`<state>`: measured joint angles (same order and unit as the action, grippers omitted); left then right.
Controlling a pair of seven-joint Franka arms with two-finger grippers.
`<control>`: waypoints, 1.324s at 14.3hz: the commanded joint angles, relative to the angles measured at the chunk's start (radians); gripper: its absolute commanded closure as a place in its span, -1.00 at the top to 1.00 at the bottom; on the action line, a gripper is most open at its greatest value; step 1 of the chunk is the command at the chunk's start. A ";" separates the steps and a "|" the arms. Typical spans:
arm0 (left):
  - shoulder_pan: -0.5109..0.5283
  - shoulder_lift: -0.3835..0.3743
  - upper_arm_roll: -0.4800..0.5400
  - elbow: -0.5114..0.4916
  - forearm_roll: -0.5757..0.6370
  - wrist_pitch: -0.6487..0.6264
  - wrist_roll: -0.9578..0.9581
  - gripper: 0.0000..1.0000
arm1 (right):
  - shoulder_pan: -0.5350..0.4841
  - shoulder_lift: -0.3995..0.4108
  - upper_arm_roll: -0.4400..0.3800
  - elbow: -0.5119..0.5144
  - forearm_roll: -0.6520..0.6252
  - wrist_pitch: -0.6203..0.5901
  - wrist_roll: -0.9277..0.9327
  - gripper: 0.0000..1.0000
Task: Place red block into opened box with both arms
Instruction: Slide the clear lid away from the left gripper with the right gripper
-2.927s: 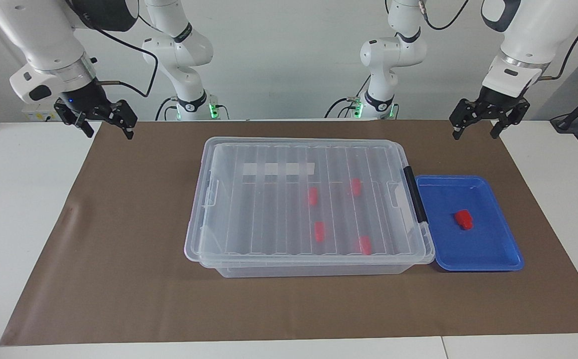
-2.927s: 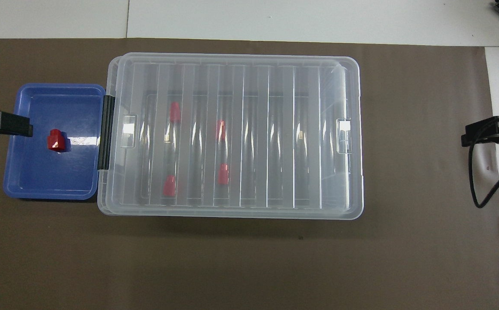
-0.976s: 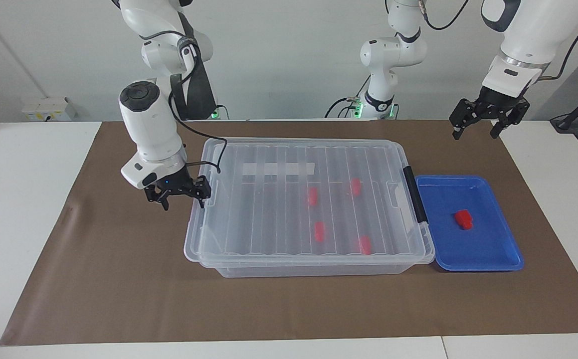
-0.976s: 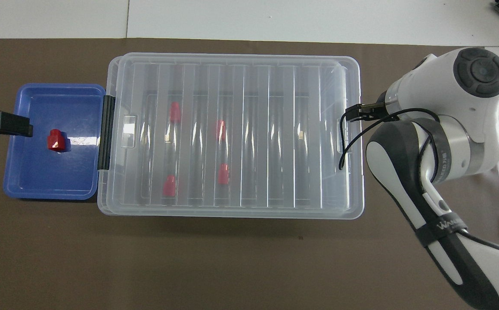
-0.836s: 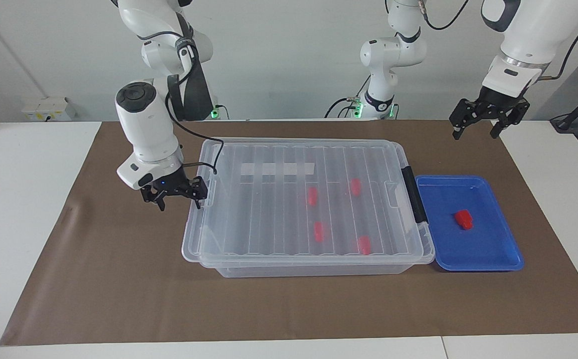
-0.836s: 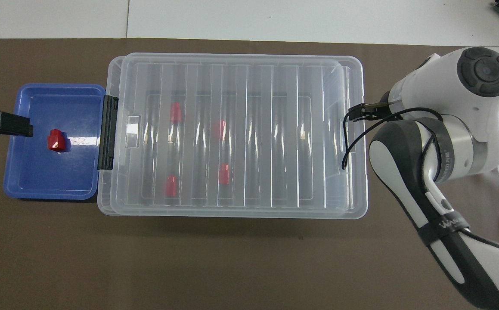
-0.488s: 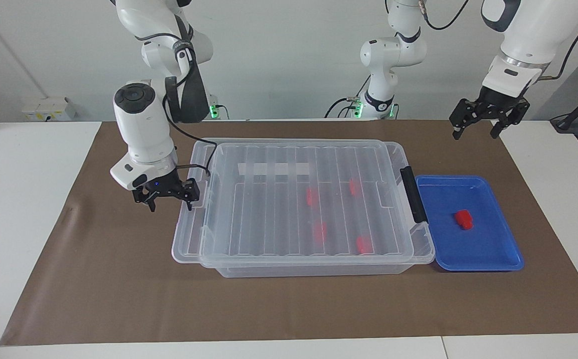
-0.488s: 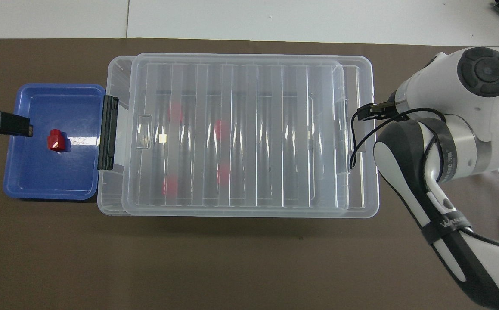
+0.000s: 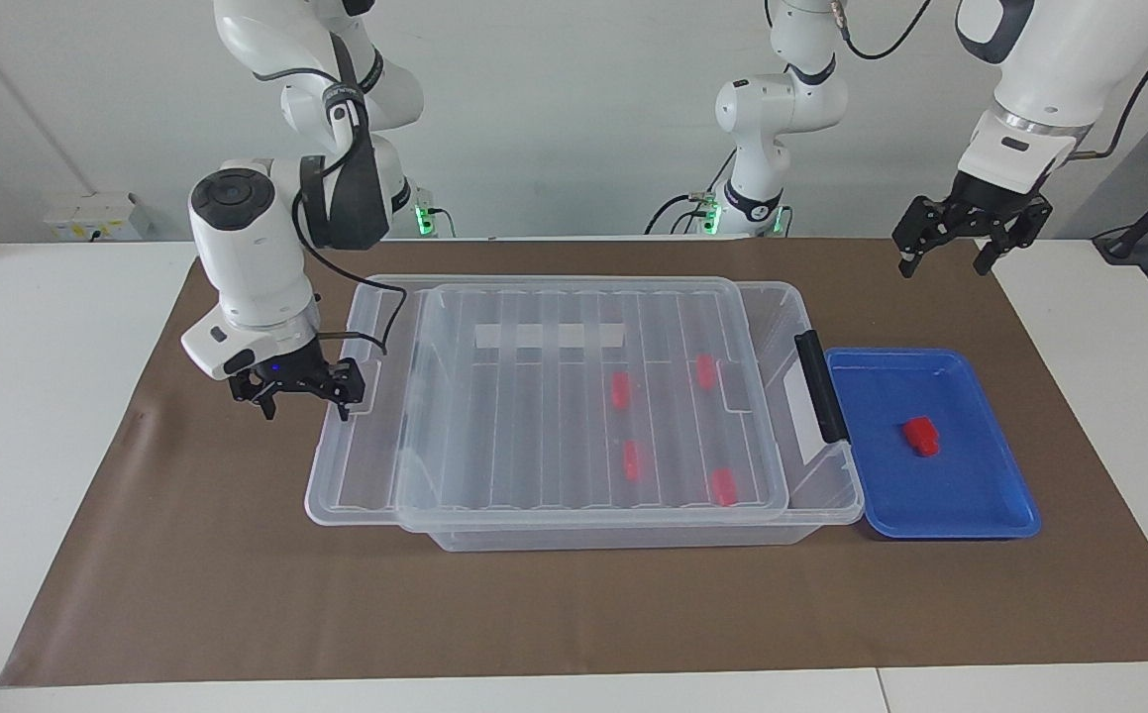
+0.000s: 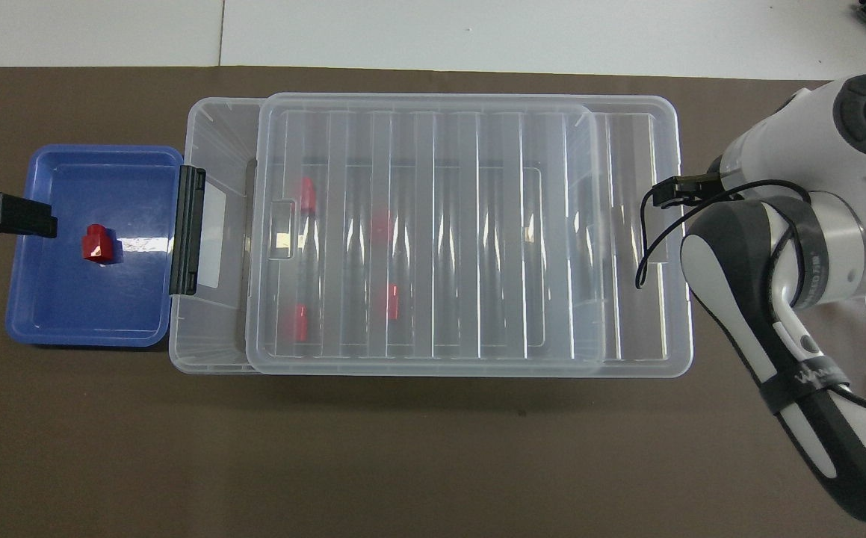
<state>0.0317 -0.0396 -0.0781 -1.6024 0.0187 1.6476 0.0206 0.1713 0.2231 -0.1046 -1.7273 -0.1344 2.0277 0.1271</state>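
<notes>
One red block point(image 9: 921, 437) point(image 10: 98, 243) lies in the blue tray point(image 9: 990, 515) beside the box's latch end. The clear box point(image 9: 633, 537) point(image 10: 208, 119) holds several more red blocks, seen through its ribbed lid point(image 9: 356, 485) point(image 10: 433, 149). The lid lies shifted toward the right arm's end, overhanging there and leaving a strip of the box uncovered by the black latch point(image 9: 821, 386). My right gripper point(image 9: 306, 408) is open, one finger against the lid's overhanging end. My left gripper point(image 9: 942, 265) hangs open in the air over the mat's corner by the tray and holds nothing.
A brown mat point(image 9: 237, 594) covers the table under the box and tray. In the overhead view the right arm's white body point(image 10: 799, 246) stands over the mat beside the lid's end. White table point(image 9: 39, 446) lies past the mat at both ends.
My right gripper came down to the lid's end and has dragged the lid toward the right arm's end, uncovering a strip at the latch end. The left arm has not moved.
</notes>
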 commanded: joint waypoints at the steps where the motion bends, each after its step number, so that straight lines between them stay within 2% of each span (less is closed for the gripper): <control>1: -0.001 -0.020 0.003 -0.018 -0.005 -0.012 -0.011 1.00 | -0.030 -0.013 0.006 0.003 -0.053 -0.038 -0.020 1.00; 4: -0.001 -0.020 0.003 -0.018 -0.005 -0.011 -0.011 1.00 | -0.041 -0.016 0.003 0.017 -0.062 -0.082 -0.021 1.00; 19: -0.001 -0.023 0.003 -0.019 -0.005 -0.012 -0.011 1.00 | -0.111 -0.024 0.003 0.017 -0.163 -0.101 -0.060 1.00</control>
<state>0.0317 -0.0396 -0.0781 -1.6027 0.0187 1.6476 0.0205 0.0810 0.2161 -0.1102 -1.7081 -0.2637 1.9491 0.0854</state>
